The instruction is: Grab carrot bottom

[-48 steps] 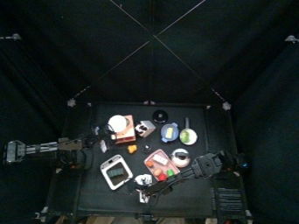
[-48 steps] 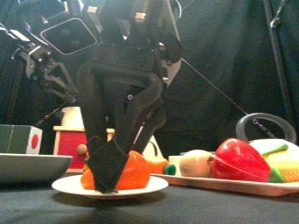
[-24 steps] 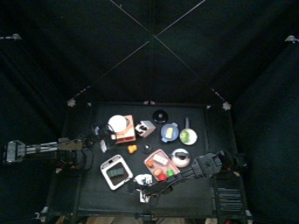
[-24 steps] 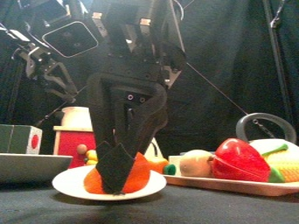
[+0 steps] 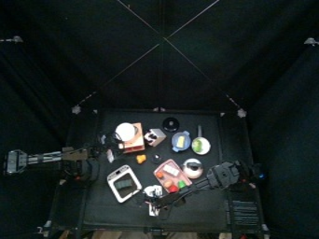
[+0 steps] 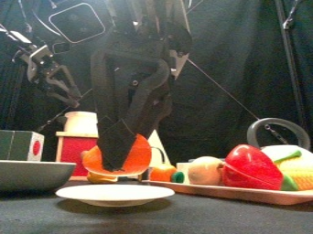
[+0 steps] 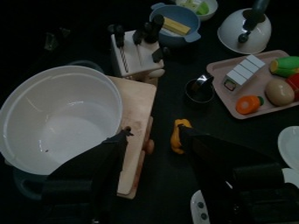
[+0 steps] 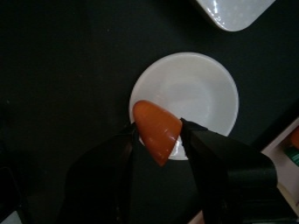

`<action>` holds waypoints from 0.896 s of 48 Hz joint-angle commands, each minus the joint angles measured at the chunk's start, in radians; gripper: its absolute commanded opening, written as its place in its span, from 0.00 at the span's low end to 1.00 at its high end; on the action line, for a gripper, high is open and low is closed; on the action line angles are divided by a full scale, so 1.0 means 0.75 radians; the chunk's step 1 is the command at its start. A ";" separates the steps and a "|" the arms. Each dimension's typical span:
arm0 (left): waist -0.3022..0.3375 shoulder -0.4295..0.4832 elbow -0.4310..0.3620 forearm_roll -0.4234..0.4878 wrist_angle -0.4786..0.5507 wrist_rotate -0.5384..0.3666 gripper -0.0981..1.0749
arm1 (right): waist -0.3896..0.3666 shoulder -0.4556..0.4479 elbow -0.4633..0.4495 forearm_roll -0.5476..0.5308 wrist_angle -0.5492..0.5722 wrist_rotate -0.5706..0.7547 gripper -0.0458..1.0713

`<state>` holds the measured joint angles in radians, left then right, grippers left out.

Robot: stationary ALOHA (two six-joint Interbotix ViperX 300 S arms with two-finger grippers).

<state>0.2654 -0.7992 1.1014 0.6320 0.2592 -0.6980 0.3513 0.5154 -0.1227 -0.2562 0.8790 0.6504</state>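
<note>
The carrot [image 6: 123, 154] is an orange piece hanging a little above the small white plate [image 6: 116, 195] at the table's front edge. My right gripper [image 6: 120, 164] comes down from above and is shut on it. In the right wrist view the carrot [image 8: 152, 122] sits between the two jaws of the right gripper [image 8: 162, 133], over the bare plate [image 8: 211, 87]. My left gripper [image 7: 158, 144] rests open at the table's left side, over a wooden board beside a white bowl [image 7: 59, 114], with nothing held.
A tray [image 6: 214, 190] with a red pepper [image 6: 251, 166] and other toy food lies right of the plate. A red and white box [image 6: 76, 142] stands behind on the left. A white-rimmed square tray [image 5: 123, 185] lies front left. A tiny orange-yellow bit [image 7: 179, 136] lies near the board.
The right gripper closed on the carrot while it lay on the plate, then lifted it clear of the plate. The left arm has not moved.
</note>
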 commanded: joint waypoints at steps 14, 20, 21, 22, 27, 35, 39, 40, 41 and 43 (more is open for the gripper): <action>0.004 0.000 -0.018 0.000 -0.006 0.000 0.82 | -0.008 -0.076 -0.016 -0.002 0.004 0.002 0.69; 0.004 0.000 -0.018 0.000 -0.004 0.000 0.82 | -0.008 -0.076 -0.025 -0.002 0.006 0.002 0.69; 0.002 0.002 -0.018 0.000 -0.006 0.000 0.82 | -0.008 -0.076 -0.025 0.000 0.004 0.002 0.69; 0.004 0.000 -0.016 0.000 -0.006 0.000 0.82 | -0.008 -0.076 -0.025 0.002 0.006 0.002 0.69; 0.004 0.000 -0.018 0.000 -0.006 0.000 0.82 | -0.008 -0.070 -0.025 0.002 0.006 0.002 0.69; 0.004 0.000 -0.016 0.000 -0.006 -0.002 0.82 | -0.008 -0.070 -0.025 -0.002 0.006 0.002 0.69; 0.004 0.002 -0.014 -0.002 -0.004 -0.002 0.82 | -0.010 -0.070 -0.025 -0.002 0.008 0.002 0.69; 0.002 0.002 -0.016 -0.002 -0.006 -0.002 0.82 | -0.010 -0.070 -0.025 -0.002 0.006 0.002 0.69; 0.002 0.002 -0.016 -0.002 -0.004 -0.002 0.82 | -0.010 -0.070 -0.025 -0.002 0.006 0.002 0.69; 0.002 0.000 -0.014 -0.002 -0.004 -0.002 0.82 | -0.010 -0.067 -0.022 0.002 0.006 0.002 0.69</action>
<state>0.2654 -0.7992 1.1014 0.6320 0.2592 -0.6995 0.3497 0.5154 -0.1227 -0.2562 0.8866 0.6504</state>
